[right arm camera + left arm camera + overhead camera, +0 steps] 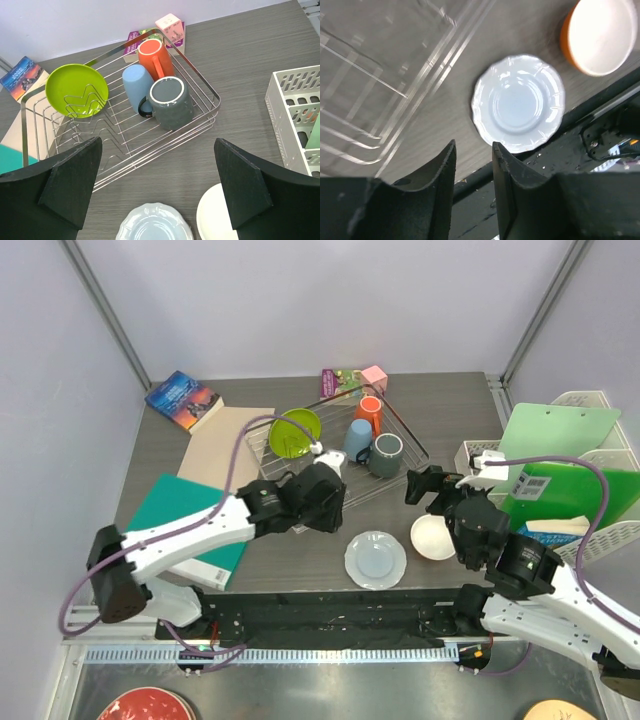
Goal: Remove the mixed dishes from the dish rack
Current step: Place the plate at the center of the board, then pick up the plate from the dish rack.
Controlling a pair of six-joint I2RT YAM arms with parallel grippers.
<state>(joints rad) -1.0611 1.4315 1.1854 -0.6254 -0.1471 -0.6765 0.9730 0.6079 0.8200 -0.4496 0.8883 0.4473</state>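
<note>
Left hand (473, 150) open just a little, with nothing in it, up above the counter (435, 120) near the front edge. Just below and ahead of it, the pale blue-white plate (518, 102), flat on the counter, face up. Beside the plate but not touching it, the white bowl with orange outside (600, 35), also right way up. Both out of the dish rack (218, 102) and down at the front, most likely to keep them clear of the next reach.

Right hand (157, 145) wide open and empty, pointed at the rack from the near side. Held that wide probably to fit round something fat, like a mug.

Four things left in the rack. Lime-green plate (76, 90) at the left end, standing on its edge in the bent wire loops, so as not to tip over. Light blue cup (137, 87), dark grey mug (170, 102) and orange mug (155, 57) bunched up at the right end, each touching the next. Orange mug at the back, handle towards the grey one.

About a third of the job done, by the look of it. Grey mug nearest the right hand, so likely the easy one to take next. Best to go slow there: blue cup pressed right against it, easy to bump and roll.
</note>
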